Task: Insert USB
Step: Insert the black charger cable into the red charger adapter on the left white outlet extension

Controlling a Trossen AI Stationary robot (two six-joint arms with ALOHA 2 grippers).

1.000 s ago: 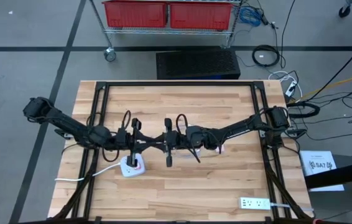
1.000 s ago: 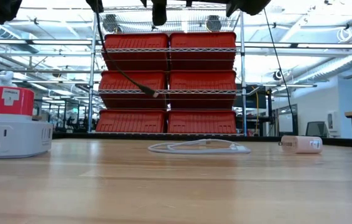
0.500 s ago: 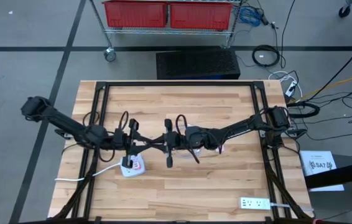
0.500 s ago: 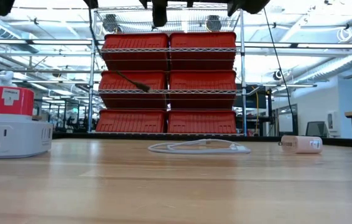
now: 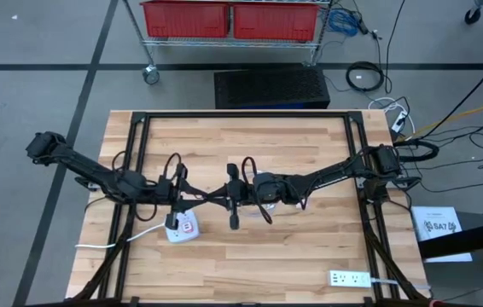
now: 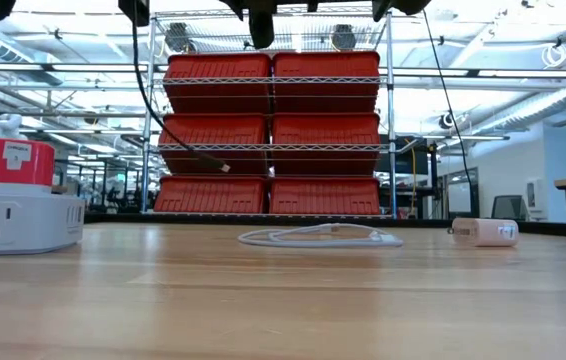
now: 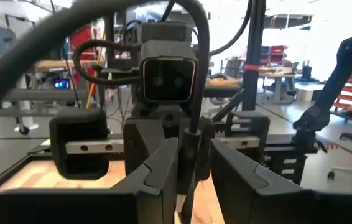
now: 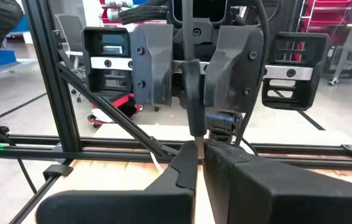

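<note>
The thin black USB cable (image 6: pixel 168 130) hangs in mid-air above the middle of the table, and in the low view it loops down from the top of frame and ends in a small plug (image 6: pixel 221 166) dangling free, well clear of the wood. In the high view that same cable runs between the two arms, which meet nose to nose over the table's centre. The right gripper (image 5: pixel 235 194) sits just right of the meeting point with its two dark fingers (image 8: pixel 188 163) pressed together on the cable, which rises straight up out of the pinch in the right wrist view. The left gripper (image 5: pixel 192 198) faces it from the other side; its fingers (image 7: pixel 163 163) stand partly apart with the black cable running in the gap between them, and I cannot tell whether they truly bear on it. Just beside and below the left gripper lies the square white power strip with a red block on top (image 5: pixel 182 227), its white cord trailing off toward the table's left edge. Farther out on the light wooden butcher-block table (image 5: pixel 250 256) rest a coiled white cable (image 6: pixel 320 236) and a small white adapter (image 6: pixel 485 231), and a long white outlet strip (image 5: pixel 350 278) sits near the front right corner.
</note>
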